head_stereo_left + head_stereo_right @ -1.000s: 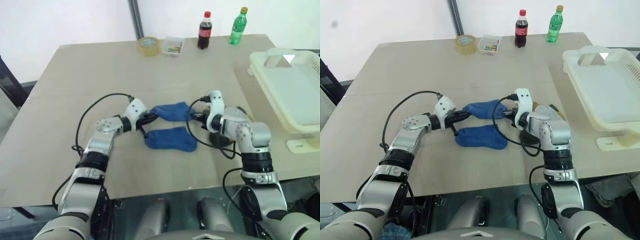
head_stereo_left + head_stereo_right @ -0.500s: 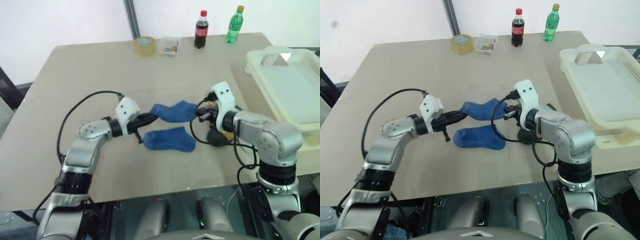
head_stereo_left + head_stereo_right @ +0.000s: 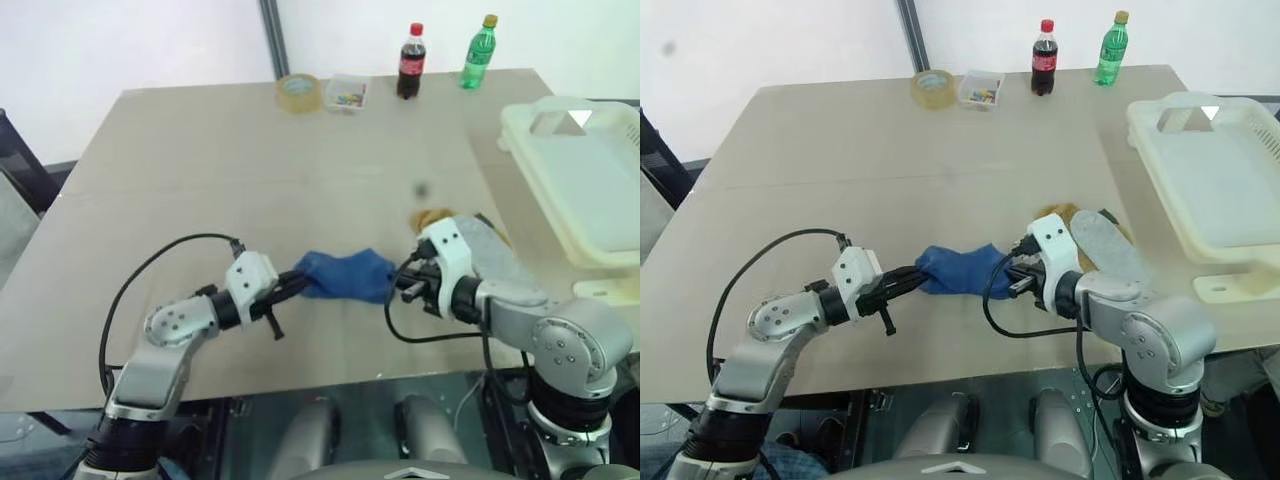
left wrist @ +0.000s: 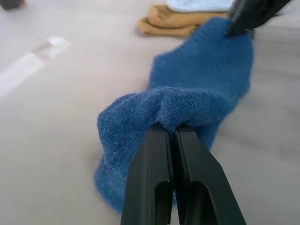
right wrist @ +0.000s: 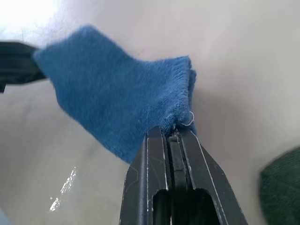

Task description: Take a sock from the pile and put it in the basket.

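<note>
Our left gripper (image 4: 173, 133) is clamped on one end of a bright blue sock (image 3: 345, 275), and our right gripper (image 5: 172, 133) is clamped on the opposite end, so the sock hangs stretched between them near the front edge of the worktop (image 3: 250, 170). In the left wrist view the black fingers (image 4: 152, 173) pinch a bunched fold of the blue knit, and the right gripper's tip shows at the sock's far end. In the right wrist view the fingers (image 5: 187, 159) are pressed together on a corner of the sock.

The rest of the pile (image 3: 455, 235) lies on the worktop just behind our right wrist: a mustard yellow sock (image 4: 173, 23) and a pale grey one (image 3: 1102, 245) on top of it, with a patch of dark green (image 5: 281, 187) close by. The cream-white basket (image 3: 580, 190) sits at the right edge of the worktop, well apart from the held sock.

At the far edge stand a tape roll (image 3: 299, 92), a small clear box (image 3: 346, 92), a cola bottle (image 3: 410, 62) and a green bottle (image 3: 478, 38).
</note>
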`<state>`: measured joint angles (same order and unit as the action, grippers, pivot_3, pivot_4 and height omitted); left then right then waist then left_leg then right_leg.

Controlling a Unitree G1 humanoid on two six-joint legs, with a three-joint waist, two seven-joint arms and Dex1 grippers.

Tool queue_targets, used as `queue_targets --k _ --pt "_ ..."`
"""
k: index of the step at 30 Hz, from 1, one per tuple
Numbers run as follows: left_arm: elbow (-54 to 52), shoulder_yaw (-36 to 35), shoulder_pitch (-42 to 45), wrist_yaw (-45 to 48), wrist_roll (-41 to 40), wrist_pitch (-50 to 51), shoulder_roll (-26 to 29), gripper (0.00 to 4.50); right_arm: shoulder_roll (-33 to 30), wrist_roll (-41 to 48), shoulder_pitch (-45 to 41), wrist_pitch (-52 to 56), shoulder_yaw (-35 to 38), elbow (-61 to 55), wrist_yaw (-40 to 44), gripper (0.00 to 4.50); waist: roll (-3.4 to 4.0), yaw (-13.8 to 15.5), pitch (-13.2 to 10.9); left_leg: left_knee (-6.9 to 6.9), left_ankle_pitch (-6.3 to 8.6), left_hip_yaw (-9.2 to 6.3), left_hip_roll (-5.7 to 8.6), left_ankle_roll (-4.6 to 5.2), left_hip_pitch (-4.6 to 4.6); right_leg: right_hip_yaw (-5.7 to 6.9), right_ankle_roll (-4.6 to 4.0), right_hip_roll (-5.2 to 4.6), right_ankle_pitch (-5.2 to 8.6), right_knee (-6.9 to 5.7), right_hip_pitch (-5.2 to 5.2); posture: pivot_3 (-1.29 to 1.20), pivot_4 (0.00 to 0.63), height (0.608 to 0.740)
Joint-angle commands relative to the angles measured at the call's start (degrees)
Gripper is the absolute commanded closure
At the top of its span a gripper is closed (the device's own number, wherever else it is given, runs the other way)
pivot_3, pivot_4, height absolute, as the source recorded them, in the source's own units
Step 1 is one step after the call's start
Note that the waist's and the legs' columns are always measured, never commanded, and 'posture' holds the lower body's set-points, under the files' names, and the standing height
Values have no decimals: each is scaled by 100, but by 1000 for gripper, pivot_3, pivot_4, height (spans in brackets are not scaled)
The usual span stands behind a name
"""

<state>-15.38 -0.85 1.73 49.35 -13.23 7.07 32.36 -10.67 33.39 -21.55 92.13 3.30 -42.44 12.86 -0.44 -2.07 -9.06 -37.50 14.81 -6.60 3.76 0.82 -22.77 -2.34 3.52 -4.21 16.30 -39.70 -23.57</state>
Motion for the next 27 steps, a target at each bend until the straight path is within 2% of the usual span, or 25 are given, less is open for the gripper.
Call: queue_targets --k 1,11,22,24,25,26,27 --pt "32 48 -123 -366 272 -445 -150 4500 17 287 77 37 74 -293 -200 4410 0 -2 0 1 -1 3 3 -1 -1 -3 0 1 0 2 -1 0 150 740" --pt "326 189 -27 -493 345 -593 -301 4500 -196 788 102 37 137 -321 -569 4410 0 -12 0 5 0 6 4 0 0 -2 0 10 0 3 0 0 150 740" --pt "604 259 20 -434 412 -794 -260 4500 -348 824 9 37 66 -181 -642 4410 0 -12 0 5 0 5 3 0 1 -1 0 12 0 3 0 0 150 740" --pt "625 258 8 -427 408 -818 -254 4500 -420 784 -58 13 1 -207 -561 3901 0 -11 0 5 0 4 2 0 0 0 0 12 0 3 0 0 150 740" --pt "630 260 5 -425 404 -821 -252 4500 -530 756 -104 -64 -76 -239 -499 3882 0 -14 0 5 0 4 2 0 0 0 0 12 0 3 0 0 150 740" --pt "634 262 2 -421 399 -826 -250 4500 -637 726 -140 -163 -147 -267 -444 3240 0 -17 0 5 0 5 3 0 0 -1 0 12 0 3 -1 0 150 740" --pt "638 265 1 -416 395 -834 -247 4500 -712 709 -170 -233 -160 -286 -399 2873 0 -16 0 5 0 6 3 1 0 -1 0 13 0 3 0 0 150 740"
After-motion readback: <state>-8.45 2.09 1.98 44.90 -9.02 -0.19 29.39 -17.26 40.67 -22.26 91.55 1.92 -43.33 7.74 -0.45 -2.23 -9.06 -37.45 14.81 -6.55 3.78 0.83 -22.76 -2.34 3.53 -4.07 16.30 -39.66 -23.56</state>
